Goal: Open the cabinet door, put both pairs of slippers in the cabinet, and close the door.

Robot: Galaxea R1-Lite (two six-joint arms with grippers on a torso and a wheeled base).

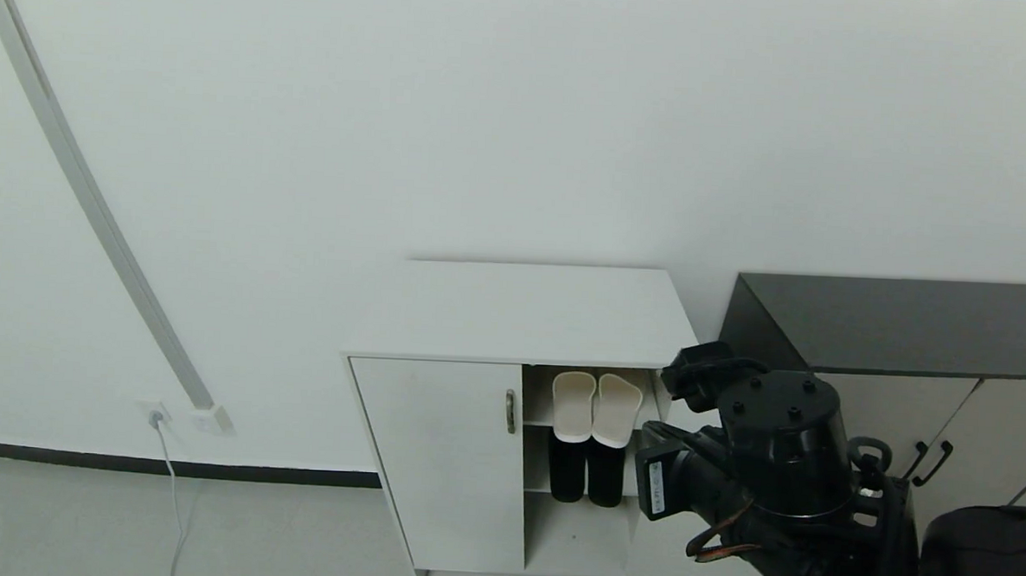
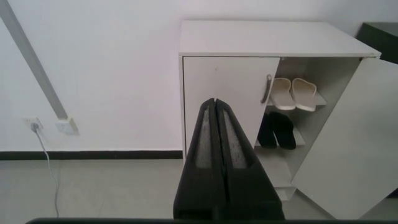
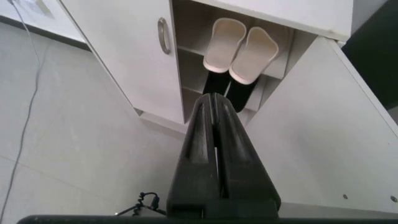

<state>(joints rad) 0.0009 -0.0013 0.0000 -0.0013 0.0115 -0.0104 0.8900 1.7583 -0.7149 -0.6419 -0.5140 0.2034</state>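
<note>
The white cabinet (image 1: 520, 314) stands against the wall with its left door (image 1: 436, 458) closed and its right door (image 3: 311, 130) swung wide open. Inside, a white pair of slippers (image 1: 596, 406) rests on the upper shelf, and a black pair (image 1: 586, 469) on the shelf below it. My right gripper (image 3: 216, 99) is shut and holds nothing; it points at the open compartment, just short of the black slippers (image 3: 231, 92) and beside the open door. My left gripper (image 2: 214, 102) is shut and holds nothing, well back from the closed door (image 2: 227, 87).
A dark-topped cabinet (image 1: 901, 322) with black handles stands right of the white one. On the wall to the left are a socket with a hanging cable (image 1: 158, 417) and a slanted trunking strip (image 1: 92, 200). Bare floor lies left of the cabinet.
</note>
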